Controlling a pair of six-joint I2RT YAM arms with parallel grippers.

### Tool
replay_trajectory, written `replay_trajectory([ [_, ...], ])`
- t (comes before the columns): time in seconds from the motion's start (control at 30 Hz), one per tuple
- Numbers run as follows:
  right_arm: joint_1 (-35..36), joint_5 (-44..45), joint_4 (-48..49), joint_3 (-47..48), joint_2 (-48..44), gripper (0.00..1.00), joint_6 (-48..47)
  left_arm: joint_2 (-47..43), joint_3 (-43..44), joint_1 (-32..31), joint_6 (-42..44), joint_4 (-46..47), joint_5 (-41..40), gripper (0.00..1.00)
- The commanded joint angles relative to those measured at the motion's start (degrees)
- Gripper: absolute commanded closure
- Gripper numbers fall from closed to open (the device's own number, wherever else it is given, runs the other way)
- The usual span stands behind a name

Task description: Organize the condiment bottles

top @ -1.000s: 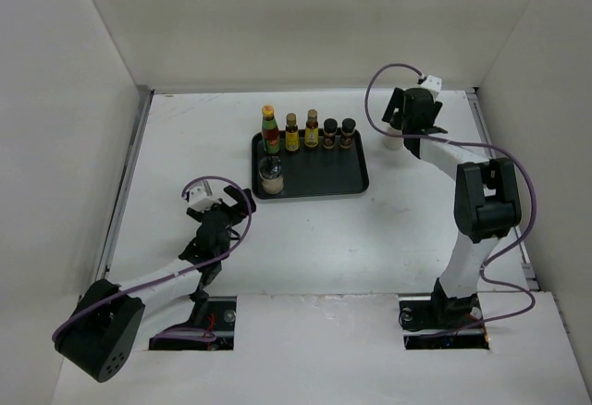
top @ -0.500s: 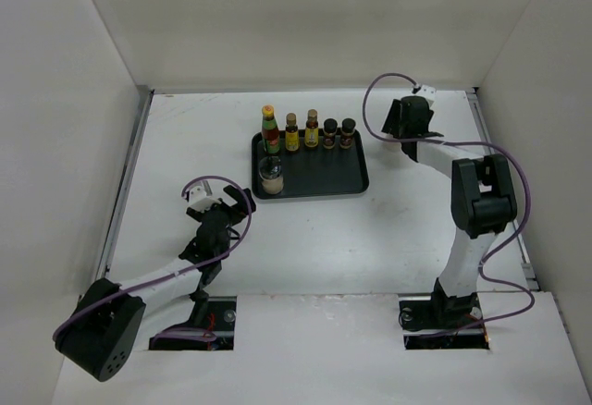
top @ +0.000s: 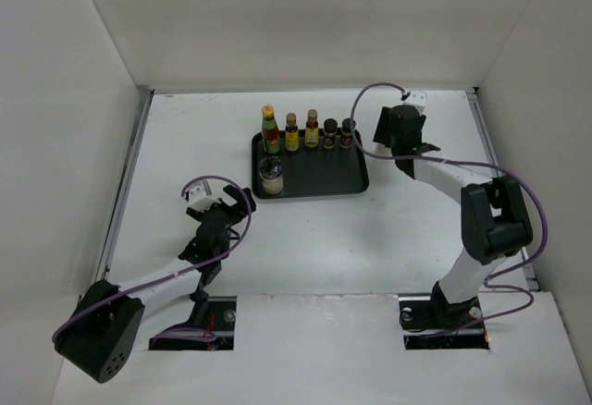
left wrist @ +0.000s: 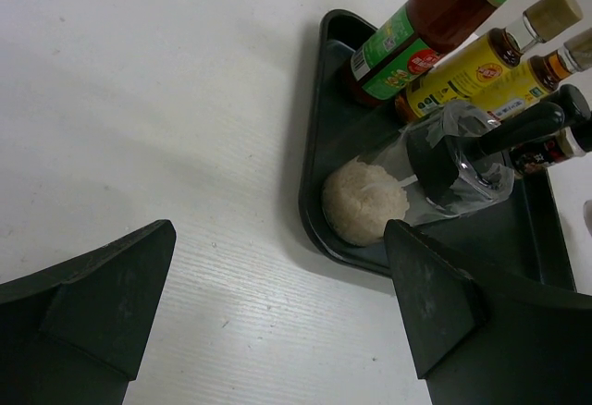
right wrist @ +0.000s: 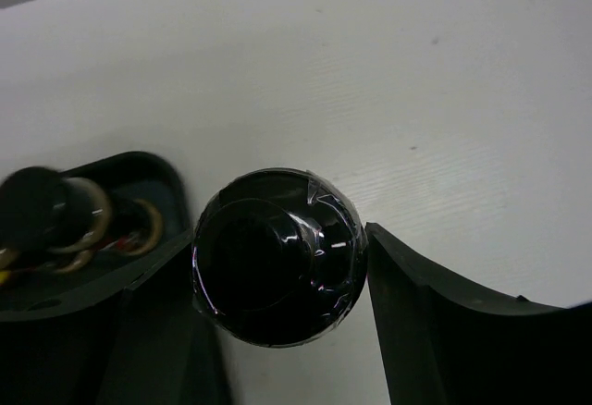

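Observation:
The black tray (top: 324, 181) holds a back row: a red bottle with a green neck (top: 270, 129), two slim amber bottles (top: 291, 133), and two dark-brown bottles (top: 330, 134). A white black-capped jar (top: 271, 178) stands at the tray's front left and also shows in the left wrist view (left wrist: 370, 200). My left gripper (top: 242, 200) (left wrist: 277, 239) is open and empty just left of that tray corner. My right gripper (top: 388, 141) (right wrist: 277, 257) is shut on the second black-capped jar (right wrist: 273, 252), just right of the tray's back right corner (right wrist: 139, 169).
White walls close the table at the back and on both sides. In the right wrist view, blurred tops of the dark bottles (right wrist: 42, 206) sit just left of the held jar. White tabletop (top: 305, 239) lies in front of the tray.
My right gripper has moved left towards the tray with the black-capped jar in it. The left arm has not moved.

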Motion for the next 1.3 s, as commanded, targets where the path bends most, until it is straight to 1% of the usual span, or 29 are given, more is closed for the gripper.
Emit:
replay_trajectory([
  [0.0, 5.00, 1.72, 6.53, -0.03, -6.65, 0.51, -0.72, -1.12, 1.55, 0.25, -0.44, 2.89, -0.11, 0.00],
  [0.23, 12.99, 1.55, 6.45, -2.40, -8.15, 0.51, 1.13, -1.21, 1.55, 0.25, -0.53, 2.89, -0.12, 0.00],
  [0.37, 16.96, 2.33, 6.01, -3.28, -7.18, 0.51, 0.43, -0.76, 1.82, 0.25, -0.53, 2.54, 0.59, 0.00],
  [0.63, 17.75, 2.95, 6.45, -10.57, -7.62, 0.50, 2.71, -1.29, 1.64, 0.34, -0.53, 2.72, -0.03, 0.00],
  [0.73, 18.37, 2.69, 6.53, -12.85, -7.53, 0.48, 3.94, -0.51, 1.90, 0.43, -0.53, 2.63, 0.06, 0.00],
  [0.8, 18.37, 2.68, 6.62, -12.95, -6.66, 0.41, 3.94, -0.85, 1.91, 0.43, -0.53, 2.54, 0.24, 0.00],
  [0.87, 18.54, 3.21, 6.80, -13.30, -7.09, 0.27, 3.86, -1.21, 1.82, 0.43, -0.45, 2.63, -0.38, 0.00],
  [0.93, 18.55, 3.48, 8.19, -14.17, -9.45, 0.13, 4.12, -1.03, 1.90, 0.51, -0.27, 2.72, -0.55, 0.00],
  [0.97, 18.55, 3.48, 8.99, -14.53, -10.86, 0.00, 3.86, -1.12, 1.99, 0.60, -0.18, 2.46, -0.56, 0.00],
  [1.13, 18.46, 4.00, 10.75, -17.25, -21.04, 0.00, 3.59, -5.77, 0.42, 1.57, -0.18, 2.63, -0.56, 0.00],
  [1.27, 16.97, 7.51, 15.75, -24.35, -31.24, 0.00, 6.57, -6.74, -0.11, 2.89, -0.36, 2.10, -0.64, 0.00],
])
